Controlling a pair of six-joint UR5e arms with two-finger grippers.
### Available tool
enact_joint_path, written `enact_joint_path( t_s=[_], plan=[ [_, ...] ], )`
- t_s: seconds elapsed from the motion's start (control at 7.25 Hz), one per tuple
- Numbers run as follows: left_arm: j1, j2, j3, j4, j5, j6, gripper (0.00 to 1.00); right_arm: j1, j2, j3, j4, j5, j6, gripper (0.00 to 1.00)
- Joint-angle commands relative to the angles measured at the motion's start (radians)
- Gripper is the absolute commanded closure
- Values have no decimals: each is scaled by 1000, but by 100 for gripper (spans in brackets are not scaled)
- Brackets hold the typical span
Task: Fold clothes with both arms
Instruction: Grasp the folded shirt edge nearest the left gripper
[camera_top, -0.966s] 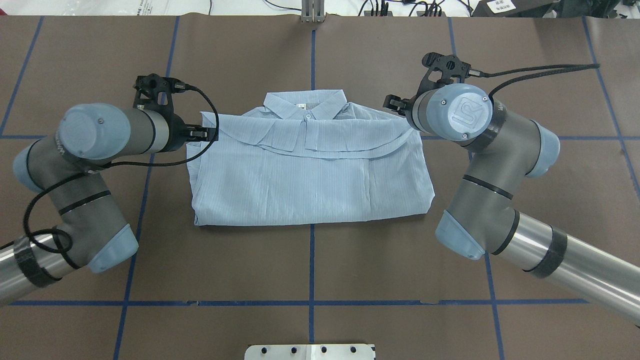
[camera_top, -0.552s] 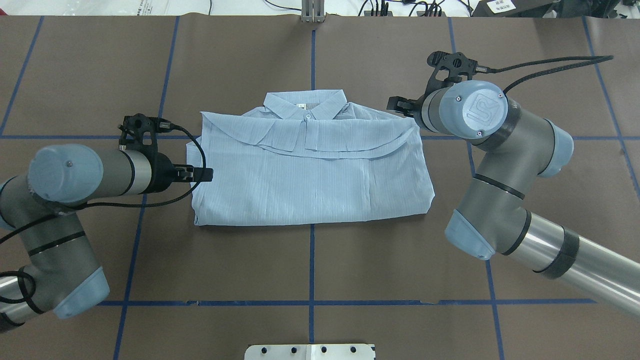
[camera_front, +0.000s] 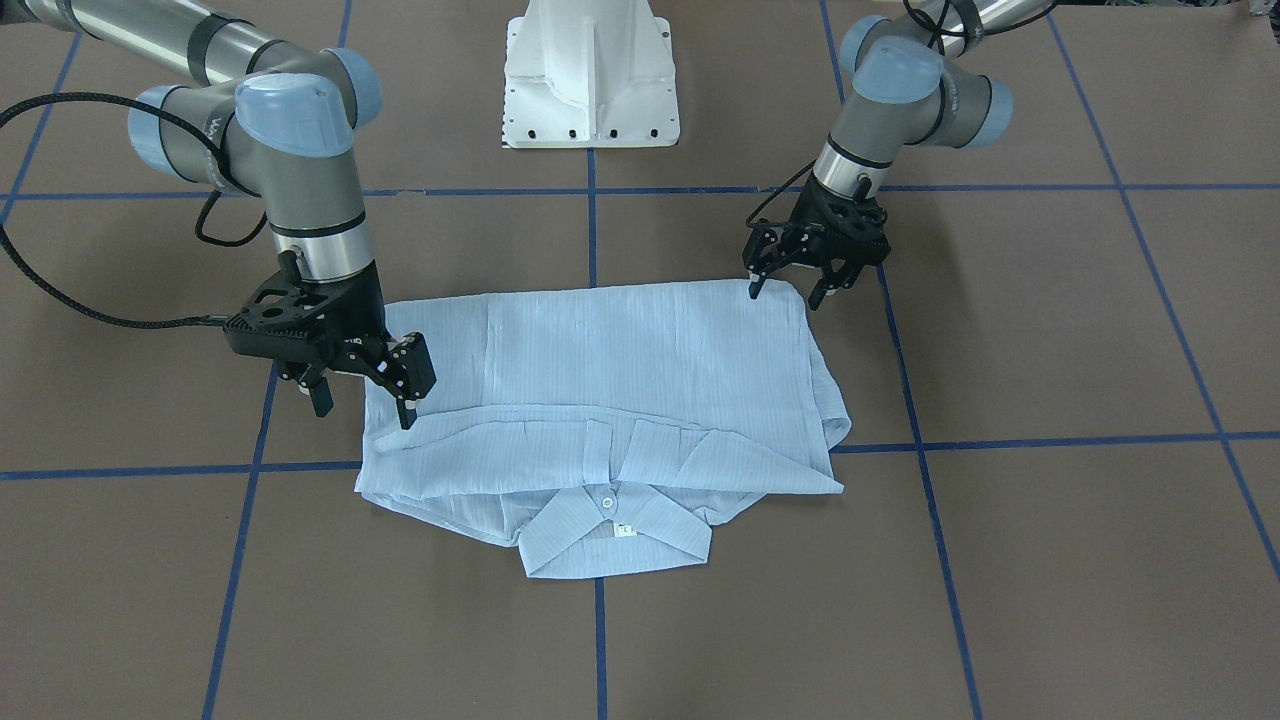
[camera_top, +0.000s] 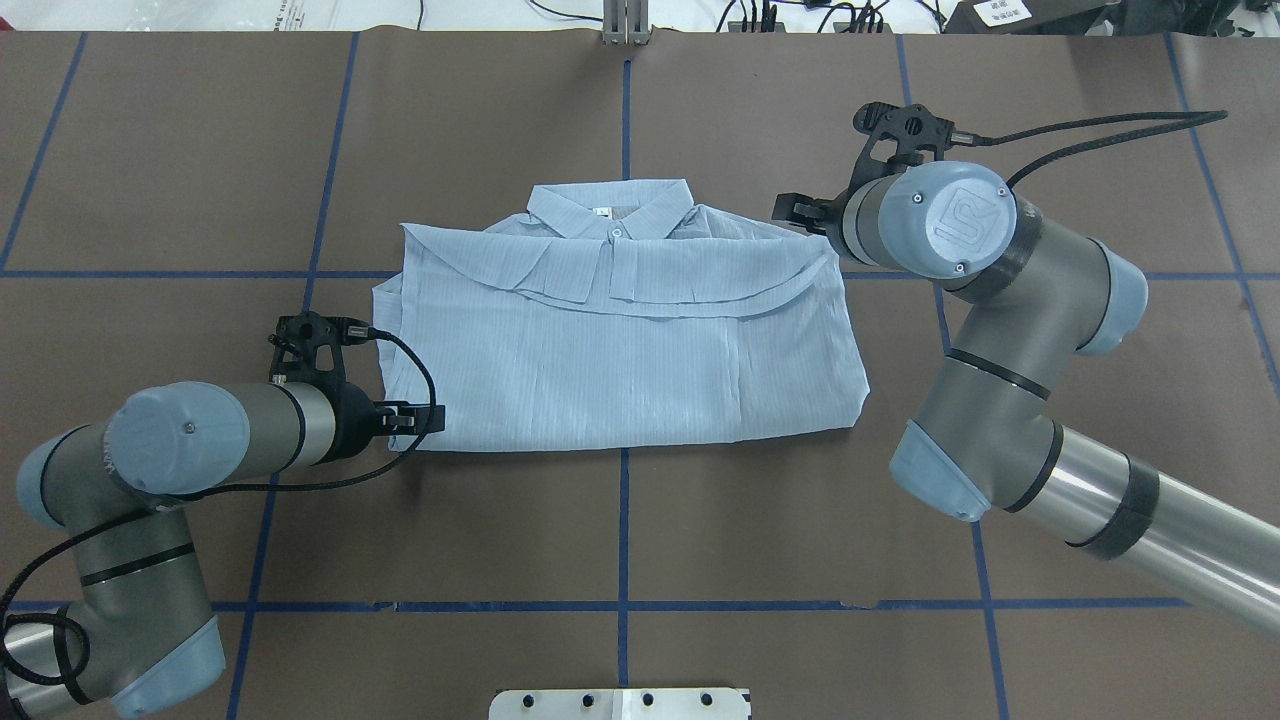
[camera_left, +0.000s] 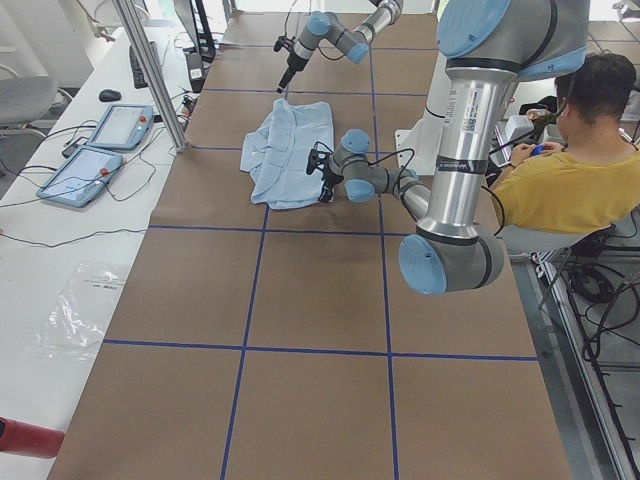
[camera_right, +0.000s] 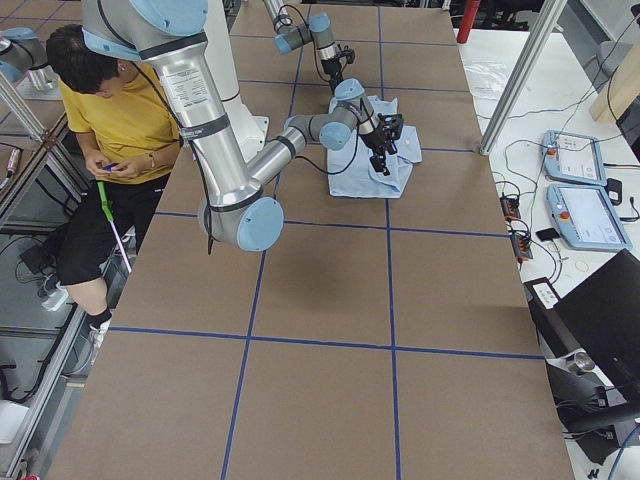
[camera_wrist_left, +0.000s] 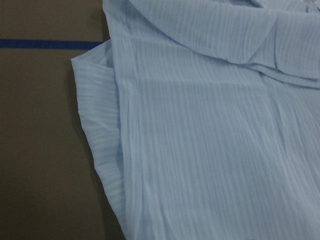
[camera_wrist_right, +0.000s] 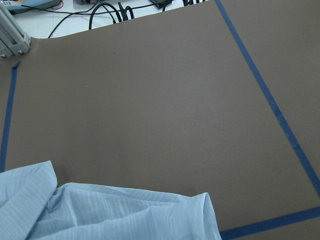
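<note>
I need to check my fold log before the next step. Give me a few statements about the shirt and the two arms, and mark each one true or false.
1. The shirt lies folded on the table, with its collar on the side away from the robot. True.
2. The left arm has its jaws at the collar. False: they are at the shirt's near left corner.
3. The right arm holds a sleeve lifted off the table. False: the whole shirt lies on the table, and the jaws are by its far right corner.
4. The jaws of both arms stand open. True.
</note>
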Motion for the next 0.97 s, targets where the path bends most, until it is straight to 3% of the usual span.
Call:
enact_joint_path(
  t_s=[0.0,0.14,0.28,0.41,0.83],
  plan=[
    [22,0,0,0,4,-13,43,-1,-1,0,0,-2,0,0],
    [30,0,0,0,6,-16,57,-1,-1,0,0,-2,0,0],
    [33,0,-6,0,4,-18,91,-1,0,0,0,-3,0,0],
    [31,2,-13,2,7,-16,100,-1,0,0,0,-5,2,0],
    [11,46,-37,6,38,25,100,-4,-1,0,0,-8,11,0]
  ],
)
